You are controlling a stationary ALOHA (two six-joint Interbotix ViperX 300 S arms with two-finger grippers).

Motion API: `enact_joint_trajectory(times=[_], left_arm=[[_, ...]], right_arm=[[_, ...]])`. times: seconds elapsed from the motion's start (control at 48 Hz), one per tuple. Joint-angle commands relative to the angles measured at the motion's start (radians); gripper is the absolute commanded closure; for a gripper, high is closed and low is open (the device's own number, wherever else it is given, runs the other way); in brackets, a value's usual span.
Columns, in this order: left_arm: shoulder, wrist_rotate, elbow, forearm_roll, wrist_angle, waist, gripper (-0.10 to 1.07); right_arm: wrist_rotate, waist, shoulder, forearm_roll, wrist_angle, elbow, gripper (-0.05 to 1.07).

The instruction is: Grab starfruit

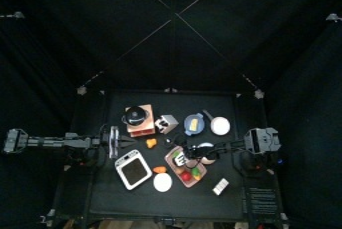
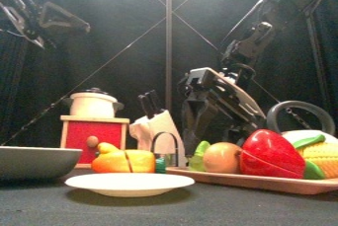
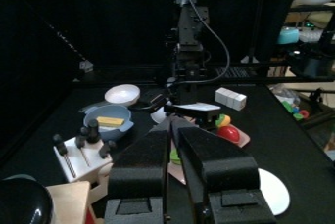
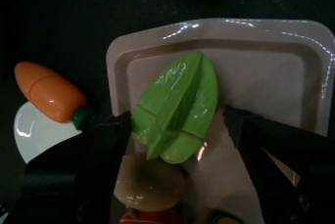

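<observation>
Fig. Approach to the starfruit, read from the left edge of the desk [image 1: 104, 199] to the right. At the left edge I have the left gripper [image 3: 173, 136] parked with its jaws together, holding nothing and kept well apart from the food so that it does not crowd the working arm. Toward the desk's front-right corner lies the tray [image 4: 281, 52]; just off the tray's edge a carrot [image 4: 50, 91] rests partly over a white plate [image 4: 29, 135]. The starfruit [image 4: 177, 101], green and ribbed, lies flat on the tray's bare floor, slanted across it, with an onion [image 4: 151, 184] close by one end. I judge that this open patch around its long sides is what makes it reachable. The right gripper [image 4: 177, 122] hangs over it pointing downward, jaws spread to their widest, one on either side of the fruit's narrow width and not touching it. My reading: straddling is done, and only closing remains; the neighbouring onion is the likeliest thing to be nudged
</observation>
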Motion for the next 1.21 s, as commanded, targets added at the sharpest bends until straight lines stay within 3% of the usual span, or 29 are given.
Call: enact_joint_trajectory(times=[0.0, 0.417, 0.771, 1.188], left_arm=[[0.003, 0.002, -0.012, -0.002, -0.009, 0.003, 0.45], [0.003, 0.002, -0.012, -0.002, -0.008, 0.003, 0.45], [0.003, 0.002, -0.012, -0.002, -0.009, 0.003, 0.45], [0.003, 0.002, -0.012, -0.002, -0.009, 0.003, 0.45]], right_arm=[[-0.002, -0.006, -0.017, -0.002, -0.006, -0.017, 0.0], [-0.002, -0.006, -0.026, -0.003, 0.002, -0.021, 0.2], [-0.005, 0.003, -0.115, -0.031, 0.074, -0.051, 0.21], [-0.011, 0.005, -0.115, -0.034, 0.075, -0.051, 0.21]])
